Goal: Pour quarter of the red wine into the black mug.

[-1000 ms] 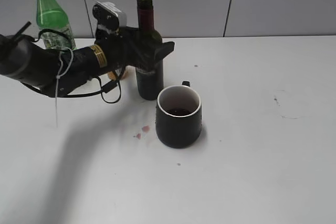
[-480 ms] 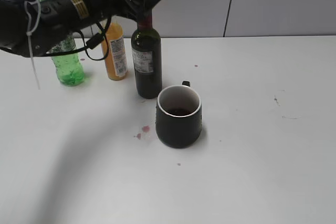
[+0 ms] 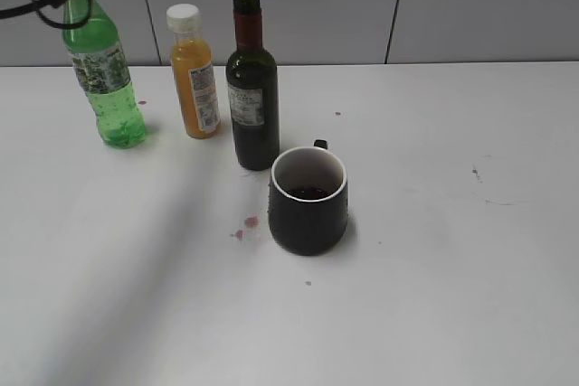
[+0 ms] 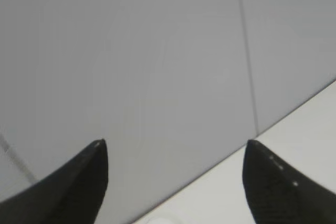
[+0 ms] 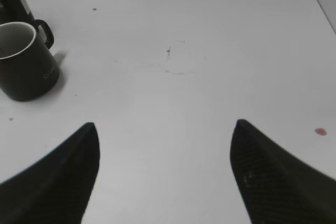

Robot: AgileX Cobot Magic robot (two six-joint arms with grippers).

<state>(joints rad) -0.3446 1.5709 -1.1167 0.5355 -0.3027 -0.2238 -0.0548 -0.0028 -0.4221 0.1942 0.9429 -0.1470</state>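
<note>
The red wine bottle (image 3: 252, 88) stands upright and uncapped on the white table, free of any gripper. The black mug (image 3: 308, 199) stands just in front of it to the right, with dark wine at the bottom; it also shows in the right wrist view (image 5: 23, 61). My left gripper (image 4: 173, 145) is open and empty, raised and facing the grey wall; only its cables show at the exterior view's top left. My right gripper (image 5: 165, 127) is open and empty above bare table, right of the mug.
An orange juice bottle (image 3: 194, 71) with a white cap and a green plastic bottle (image 3: 102, 70) stand left of the wine. Small red wine drops (image 3: 246, 224) lie on the table left of the mug. A grey panelled wall (image 3: 452, 6) runs behind the table.
My left arm has let go of the wine bottle and risen up and to the left, almost out of the exterior view. The bottle and mug stay put.
</note>
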